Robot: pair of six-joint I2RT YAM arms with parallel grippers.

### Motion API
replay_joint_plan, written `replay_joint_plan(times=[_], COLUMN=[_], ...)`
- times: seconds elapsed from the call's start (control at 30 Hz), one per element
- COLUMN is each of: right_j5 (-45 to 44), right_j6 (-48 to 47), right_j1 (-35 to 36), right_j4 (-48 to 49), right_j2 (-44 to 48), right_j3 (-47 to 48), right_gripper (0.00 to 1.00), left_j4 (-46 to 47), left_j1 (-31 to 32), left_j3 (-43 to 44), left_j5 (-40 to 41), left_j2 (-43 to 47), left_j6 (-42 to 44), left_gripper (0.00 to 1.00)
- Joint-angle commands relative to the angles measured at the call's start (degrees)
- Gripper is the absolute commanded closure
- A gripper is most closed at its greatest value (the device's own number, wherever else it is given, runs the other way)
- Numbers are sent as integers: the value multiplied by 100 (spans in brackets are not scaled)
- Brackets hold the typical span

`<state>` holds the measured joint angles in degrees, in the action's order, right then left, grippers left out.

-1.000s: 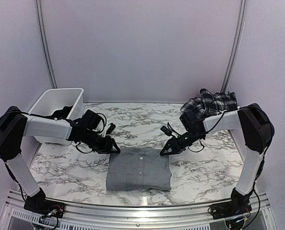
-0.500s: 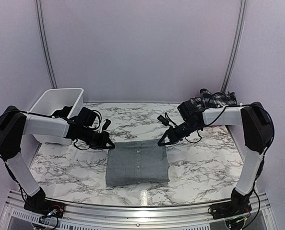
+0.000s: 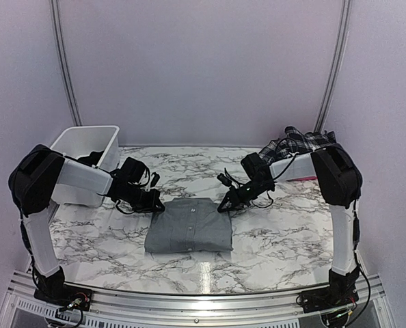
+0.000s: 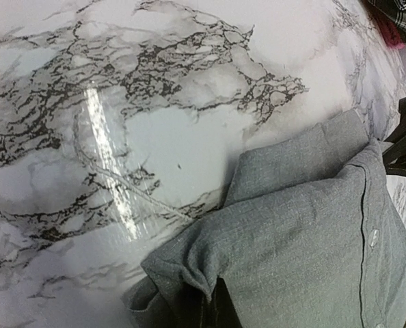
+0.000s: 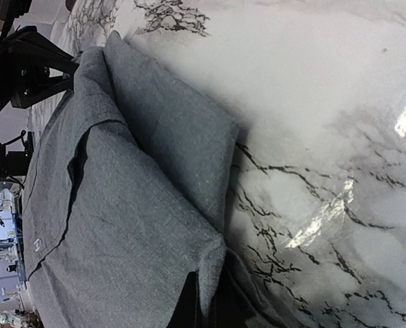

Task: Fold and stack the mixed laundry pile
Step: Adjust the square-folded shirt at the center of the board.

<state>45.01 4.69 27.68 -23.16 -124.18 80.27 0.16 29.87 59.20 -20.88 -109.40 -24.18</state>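
1. Since a second ago the grey collared button shirt [image 3: 189,225] has slid away from the bottom of the frame toward its middle and a little to the left. Both arms have drawn back with it.
2. The shirt lies folded into a flat rectangle on the marble counter [image 3: 292,232], button strip facing up, in the centre of the overhead view.
3. The left gripper [image 3: 160,204] sits at the shirt's upper-left corner, pinching the fabric. In the left wrist view the cloth bunches at the bottom edge of the frame, where it is held.
4. The right gripper [image 3: 223,206] is at the shirt's upper-right corner, likewise pinched on the cloth. In the right wrist view a folded hem puckers into the bottom of the frame.
5. The black-and-white plaid piece [image 3: 305,143] is heaped at the upper right of the counter, behind the right arm and well apart from the shirt. A sliver of the red-pink piece [image 3: 304,178] shows just under it.
6. A white basket [image 3: 93,130] stands at the upper left, with a black cloth [image 3: 89,161] inside it.
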Motion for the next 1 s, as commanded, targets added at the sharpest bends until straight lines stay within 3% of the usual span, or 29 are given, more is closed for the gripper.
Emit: replay_joint_plan(times=[0.0, 0.33, 0.57, 0.77, 0.83, 0.87, 0.97], right_j5=[-714, -633, -537, -940, -984, -1052, -1187], right_j6=[137, 13, 29, 188, 263, 280, 219], right_j1=[-32, -384, -605, -615, -615, -615, -616], right_j4=[-105, -419, -144, -140, -165, -212, -566], right_j2=[-191, 574, -106, -623, -675, -673, -523], right_j3=[-50, 323, 495, 1267, 1483, 1612, 2043], right_gripper=[100, 100, 100, 99, 92, 83, 59], left_j4=[-491, -1074, -972, -979, -1020, -1066, -1080], left_j1=[-42, -51, -235, -295, -326, -332, -333], left_j3=[42, 784, 1150, 1717, 1909, 1989, 1996], left_j5=[488, 955, 1070, 1496, 1577, 1600, 1792], left_j2=[-245, 425, -431, -940, -1061, -1082, -759], left_j6=[131, 581, 600, 570, 523, 509, 509], left_gripper=[100, 100, 100, 100, 100, 95, 48])
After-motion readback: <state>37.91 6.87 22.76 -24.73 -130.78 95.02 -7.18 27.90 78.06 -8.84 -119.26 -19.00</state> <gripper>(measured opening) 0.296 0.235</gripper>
